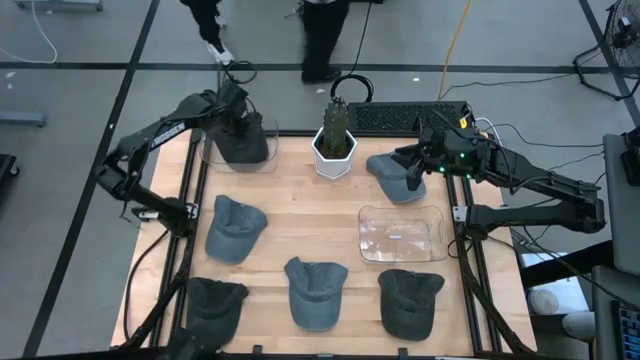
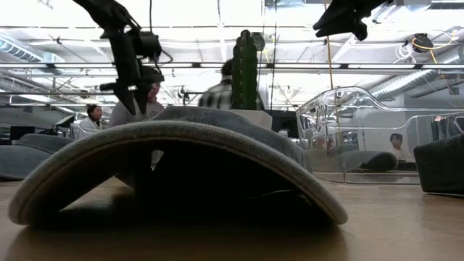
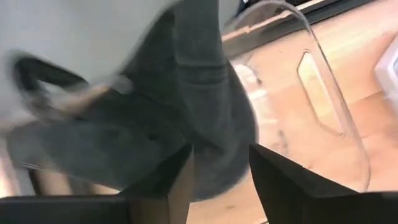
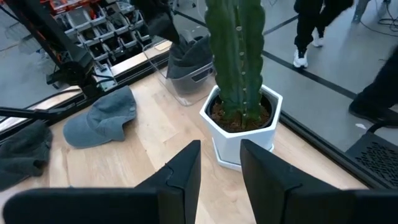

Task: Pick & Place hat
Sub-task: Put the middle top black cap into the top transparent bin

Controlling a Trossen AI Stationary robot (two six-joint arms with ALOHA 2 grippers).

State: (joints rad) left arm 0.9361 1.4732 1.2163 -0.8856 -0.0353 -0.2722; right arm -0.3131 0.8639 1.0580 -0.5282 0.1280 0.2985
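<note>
The left gripper [image 1: 240, 128] stood over the clear tray [image 1: 212, 155] at the table's far left corner, with a dark cap [image 1: 243, 143] in that tray beneath it. In the left wrist view the cap [image 3: 186, 112] filled the frame past the fingers [image 3: 180, 180], which were parted with a gap between them; whether cloth was pinched there could not be told. Judged from this, the cap was being set into, or had just been let go in, the tray, whose raised clear wall [image 3: 329, 93] would keep it from sliding.

The right gripper [image 1: 415, 165] hung over a grey-blue cap [image 1: 395, 178] just beside the potted cactus [image 1: 336, 135]. Its fingers [image 4: 186, 168] were apart and nothing lay between them, which suggested an approach to that cap.

A second clear tray [image 1: 402, 235] lay empty in front of the right arm, probably that cap's destination. Four more caps lay on the wooden table [image 1: 300, 215]: a grey one [image 1: 233, 228] at mid left and three nearer the front edge.

Room was tight by the cactus pot; the path to the empty tray was open. The table frame rail [image 1: 185, 190] ran close beside the left tray.
</note>
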